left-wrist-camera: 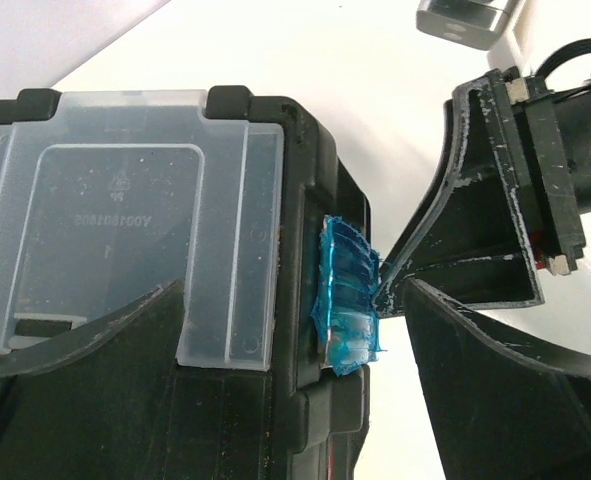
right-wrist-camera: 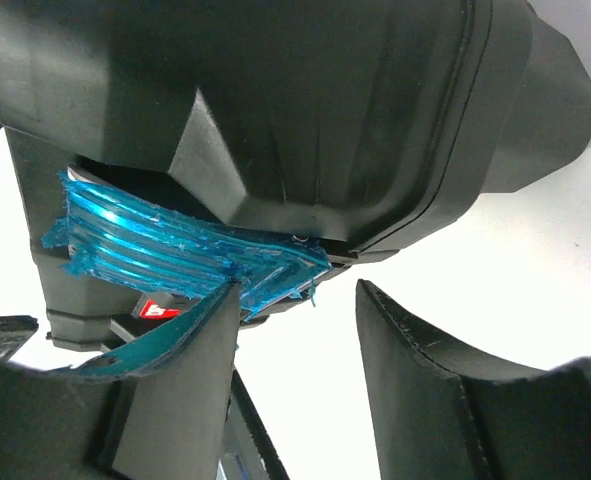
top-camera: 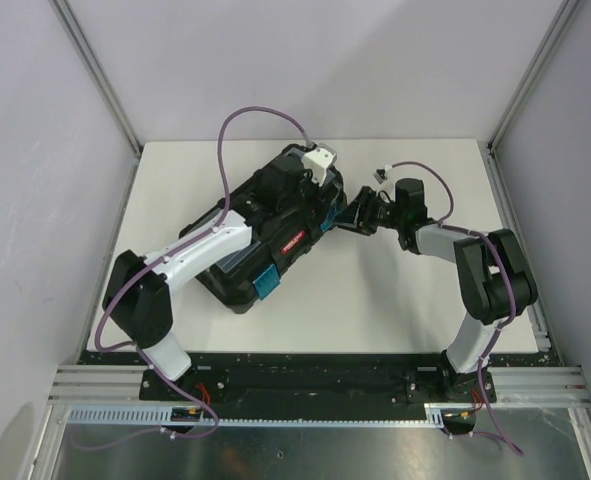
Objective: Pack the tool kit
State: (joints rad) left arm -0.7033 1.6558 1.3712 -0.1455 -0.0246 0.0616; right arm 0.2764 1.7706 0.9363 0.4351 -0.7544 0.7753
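Toolbox [top-camera: 237, 290], black, lid down, lying skewed on white table [top-camera: 395, 300]. Clear lid compartment [left-wrist-camera: 125, 230] facing up. Red-marked handle [top-camera: 293, 241] on the toolbox's right-facing long side, between two blue latches. Screwdrivers not visible in any view.

Far latch [right-wrist-camera: 175, 250] ribbed and scuffed; whether snapped home, not clear. Near latch [top-camera: 266, 280] toward the toolbox's near end, untouched.

Step in hand, as judged: fastening the closed box at the far latch. Next move, as judged: a firm push on the latch face toward the toolbox wall until seated, with the box kept from sliding.

Right gripper [right-wrist-camera: 295, 300] just beside the toolbox at the far latch, jaws parted, nothing between them. One fingertip [right-wrist-camera: 195, 340] touching the latch's lower edge, the other clear of the box. Right arm bent at the elbow, reaching in from the toolbox's right.

Left gripper [left-wrist-camera: 295, 300] above the toolbox lid, fingers spread wide, holding nothing. Left arm stretched lengthwise over the box from its near end.
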